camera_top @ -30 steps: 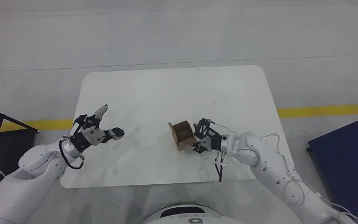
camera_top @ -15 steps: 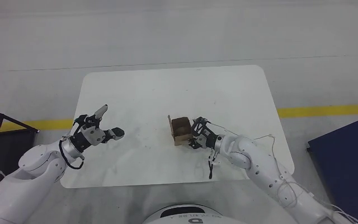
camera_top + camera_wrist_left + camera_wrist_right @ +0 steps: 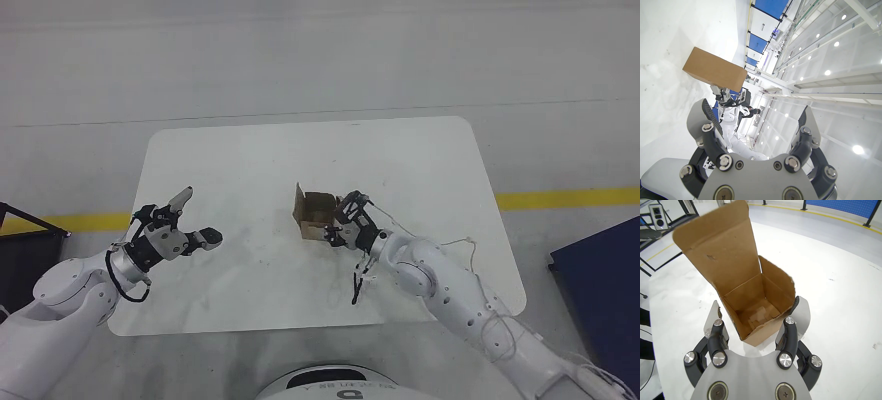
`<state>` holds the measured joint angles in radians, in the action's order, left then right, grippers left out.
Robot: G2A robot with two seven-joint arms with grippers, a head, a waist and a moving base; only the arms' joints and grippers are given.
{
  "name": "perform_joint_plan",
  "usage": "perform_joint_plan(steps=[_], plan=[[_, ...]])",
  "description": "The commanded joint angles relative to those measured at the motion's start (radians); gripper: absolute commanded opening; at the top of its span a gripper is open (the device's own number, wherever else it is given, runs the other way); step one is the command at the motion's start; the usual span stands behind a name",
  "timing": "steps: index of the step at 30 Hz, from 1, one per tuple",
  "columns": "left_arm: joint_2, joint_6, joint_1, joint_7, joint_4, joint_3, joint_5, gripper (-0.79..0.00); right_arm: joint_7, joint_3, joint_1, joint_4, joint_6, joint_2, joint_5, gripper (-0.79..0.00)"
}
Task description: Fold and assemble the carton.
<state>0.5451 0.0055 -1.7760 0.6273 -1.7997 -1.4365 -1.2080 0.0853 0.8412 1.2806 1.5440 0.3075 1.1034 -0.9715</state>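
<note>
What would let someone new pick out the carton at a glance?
Start at the white table with rounded corners. Near its middle is the right gripper, its fingers on either side of a small box. That box is the carton: plain brown cardboard, top open, one tall flap standing up, the only brown thing on the table.
</note>
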Motion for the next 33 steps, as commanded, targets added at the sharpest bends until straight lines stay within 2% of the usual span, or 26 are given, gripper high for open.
perform_joint_plan(steps=[1, 5, 7, 10, 12, 13, 15, 18, 22, 26, 33], plan=[[0.000, 0.000, 0.000, 0.000, 0.000, 0.000, 0.000, 0.000, -0.025, 0.036, 0.034, 0.029, 0.046, -0.010, 0.027, 0.000], [0.000, 0.000, 0.000, 0.000, 0.000, 0.000, 0.000, 0.000, -0.066, 0.135, 0.114, 0.120, 0.100, -0.039, 0.011, 0.000], [0.000, 0.000, 0.000, 0.000, 0.000, 0.000, 0.000, 0.000, -0.085, 0.185, 0.153, 0.180, 0.168, -0.055, -0.003, 0.000], [0.000, 0.000, 0.000, 0.000, 0.000, 0.000, 0.000, 0.000, -0.063, 0.254, 0.202, 0.278, 0.227, -0.077, -0.107, -0.037], [0.000, 0.000, 0.000, 0.000, 0.000, 0.000, 0.000, 0.000, -0.039, 0.277, 0.221, 0.334, 0.260, -0.086, -0.177, -0.034], [0.000, 0.000, 0.000, 0.000, 0.000, 0.000, 0.000, 0.000, -0.037, 0.275, 0.224, 0.357, 0.291, -0.089, -0.202, -0.065], [0.000, 0.000, 0.000, 0.000, 0.000, 0.000, 0.000, 0.000, -0.025, 0.258, 0.215, 0.361, 0.362, -0.091, -0.236, -0.237], [0.000, 0.000, 0.000, 0.000, 0.000, 0.000, 0.000, 0.000, -0.002, 0.206, 0.180, 0.347, 0.421, -0.085, -0.264, -0.413], [0.000, 0.000, 0.000, 0.000, 0.000, 0.000, 0.000, 0.000, 0.038, 0.125, 0.113, 0.278, 0.412, -0.066, -0.276, -0.397], [0.000, 0.000, 0.000, 0.000, 0.000, 0.000, 0.000, 0.000, 0.041, 0.052, 0.031, 0.186, 0.378, -0.039, -0.253, -0.422], [0.000, 0.000, 0.000, 0.000, 0.000, 0.000, 0.000, 0.000, 0.021, -0.006, -0.071, 0.103, 0.330, -0.004, -0.234, -0.416]])
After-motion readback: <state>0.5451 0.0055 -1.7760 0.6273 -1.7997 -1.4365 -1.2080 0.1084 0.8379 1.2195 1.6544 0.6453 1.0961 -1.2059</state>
